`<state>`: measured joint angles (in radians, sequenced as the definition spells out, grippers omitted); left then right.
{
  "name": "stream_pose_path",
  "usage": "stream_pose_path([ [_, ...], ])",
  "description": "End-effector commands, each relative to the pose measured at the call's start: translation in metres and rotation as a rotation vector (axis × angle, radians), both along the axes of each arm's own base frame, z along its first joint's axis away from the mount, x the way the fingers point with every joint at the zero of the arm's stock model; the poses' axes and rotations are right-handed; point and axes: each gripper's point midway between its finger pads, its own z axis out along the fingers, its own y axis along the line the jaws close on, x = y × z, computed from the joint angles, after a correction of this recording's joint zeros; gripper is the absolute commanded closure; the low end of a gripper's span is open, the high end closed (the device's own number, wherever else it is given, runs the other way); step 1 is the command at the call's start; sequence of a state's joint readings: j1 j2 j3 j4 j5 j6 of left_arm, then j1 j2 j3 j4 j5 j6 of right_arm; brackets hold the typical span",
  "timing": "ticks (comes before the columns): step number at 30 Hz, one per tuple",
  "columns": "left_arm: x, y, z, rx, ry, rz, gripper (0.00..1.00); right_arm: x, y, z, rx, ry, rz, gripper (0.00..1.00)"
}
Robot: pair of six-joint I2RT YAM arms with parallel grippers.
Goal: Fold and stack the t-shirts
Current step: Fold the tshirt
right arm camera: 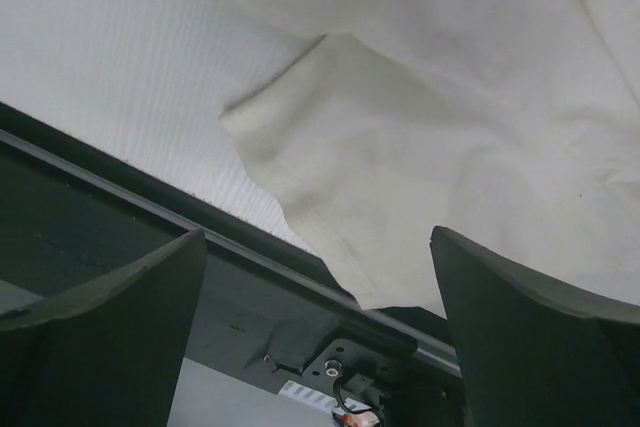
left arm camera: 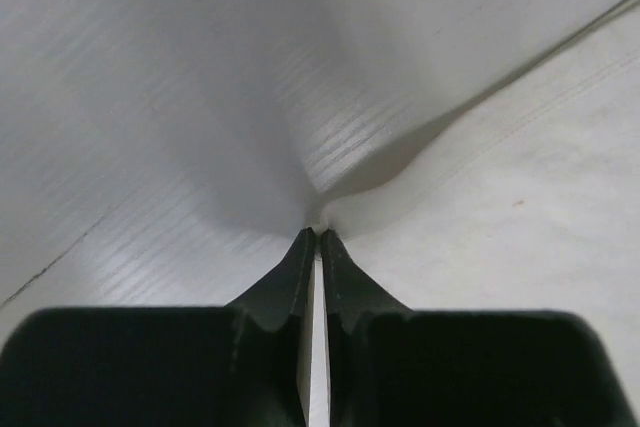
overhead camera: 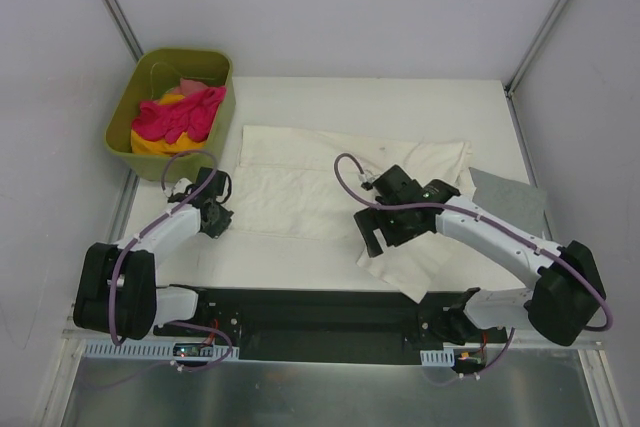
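Observation:
The large cream-white t-shirt point(overhead camera: 300, 187) lies spread across the middle of the table. My left gripper point(overhead camera: 218, 219) is at its left edge, and in the left wrist view its jaws point(left arm camera: 318, 234) are shut on a pinch of the cream cloth point(left arm camera: 500, 217). My right gripper point(overhead camera: 378, 239) hovers open over the shirt's near right part. In the right wrist view its fingers point(right arm camera: 320, 235) stand wide apart above a folded flap of the shirt point(right arm camera: 420, 127), holding nothing. A grey t-shirt point(overhead camera: 505, 197) lies flat at the right. Pink point(overhead camera: 185, 115), yellow point(overhead camera: 150, 142) and red shirts are bunched in the tub.
The olive-green tub point(overhead camera: 125, 107) stands at the back left corner. The black base rail point(overhead camera: 300, 312) runs along the near table edge, and shows in the right wrist view point(right arm camera: 150, 237) just under the shirt's hanging flap. Grey walls enclose the table.

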<state>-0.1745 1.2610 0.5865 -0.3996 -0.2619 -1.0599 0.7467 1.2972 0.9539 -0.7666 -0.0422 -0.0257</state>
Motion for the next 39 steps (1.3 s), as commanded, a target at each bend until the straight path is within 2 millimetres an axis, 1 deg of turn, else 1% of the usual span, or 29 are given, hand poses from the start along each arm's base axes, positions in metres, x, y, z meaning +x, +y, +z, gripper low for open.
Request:
stream_pose_path([
  [1,-0.008,0.000,-0.010,-0.010,0.038,0.002,1.00,-0.046,-0.012,-0.006,-0.066,0.107,0.085,0.06],
  [2,-0.007,0.000,-0.009,-0.007,0.034,-0.005,1.00,-0.057,-0.017,-0.011,-0.094,0.145,0.085,0.07],
  [4,-0.005,0.001,-0.006,-0.003,0.019,-0.007,1.00,-0.072,-0.021,-0.018,-0.110,0.199,0.053,0.11],
  [5,-0.004,0.001,-0.005,-0.001,0.016,-0.013,1.00,-0.083,-0.027,-0.027,-0.126,0.245,0.011,0.13],
  [6,-0.003,0.002,-0.003,0.006,0.010,-0.015,1.00,-0.090,-0.027,-0.030,-0.124,0.270,-0.001,0.18],
  [8,-0.001,0.002,0.000,0.012,-0.002,-0.028,1.00,-0.103,-0.033,-0.040,-0.137,0.306,-0.054,0.25],
  [9,0.000,0.002,0.001,0.011,-0.004,-0.031,1.00,-0.107,-0.033,-0.042,-0.136,0.315,-0.059,0.35],
  [10,0.001,0.002,0.003,0.009,-0.009,-0.033,1.00,-0.109,-0.032,-0.044,-0.130,0.321,-0.071,0.40],
  [11,0.002,0.001,0.003,0.007,-0.010,-0.037,1.00,-0.109,-0.029,-0.047,-0.116,0.316,-0.078,0.42],
  [16,0.004,0.000,0.005,0.003,-0.012,-0.045,1.00,-0.116,-0.041,-0.069,-0.205,0.357,-0.157,0.46],
  [17,0.004,0.000,0.005,0.002,-0.012,-0.044,1.00,-0.116,-0.043,-0.070,-0.223,0.360,-0.166,0.46],
  [18,0.003,-0.001,0.004,0.000,-0.009,-0.046,1.00,-0.112,-0.049,-0.073,-0.258,0.336,-0.178,0.51],
  [19,0.004,-0.001,0.004,-0.003,-0.010,-0.044,1.00,-0.110,-0.051,-0.075,-0.283,0.328,-0.196,0.52],
  [22,0.003,-0.002,0.004,-0.009,-0.009,-0.045,1.00,-0.104,-0.053,-0.076,-0.309,0.304,-0.236,0.53],
  [24,0.003,-0.003,0.004,-0.011,-0.010,-0.044,1.00,-0.094,-0.060,-0.075,-0.356,0.246,-0.269,0.53],
  [27,0.004,-0.003,0.005,-0.015,-0.013,-0.045,1.00,-0.086,-0.067,-0.076,-0.410,0.210,-0.303,0.54],
  [29,0.004,-0.004,0.005,-0.016,-0.011,-0.046,1.00,-0.081,-0.063,-0.074,-0.409,0.197,-0.304,0.55],
  [31,0.005,-0.004,0.006,-0.018,-0.017,-0.048,1.00,-0.074,-0.064,-0.073,-0.423,0.179,-0.297,0.57],
  [33,0.007,-0.004,0.008,-0.017,-0.022,-0.050,1.00,-0.071,-0.060,-0.074,-0.405,0.194,-0.283,0.60],
  [35,0.008,-0.004,0.009,-0.013,-0.024,-0.055,1.00,-0.069,-0.051,-0.079,-0.365,0.208,-0.271,0.62],
  [36,0.009,-0.003,0.010,-0.010,-0.028,-0.054,1.00,-0.073,-0.049,-0.083,-0.357,0.250,-0.255,0.67],
  [38,0.009,-0.002,0.011,-0.001,-0.033,-0.054,1.00,-0.073,-0.047,-0.086,-0.356,0.264,-0.236,0.74],
  [39,0.009,-0.002,0.011,0.000,-0.034,-0.056,1.00,-0.073,-0.047,-0.087,-0.365,0.269,-0.230,0.79],
])
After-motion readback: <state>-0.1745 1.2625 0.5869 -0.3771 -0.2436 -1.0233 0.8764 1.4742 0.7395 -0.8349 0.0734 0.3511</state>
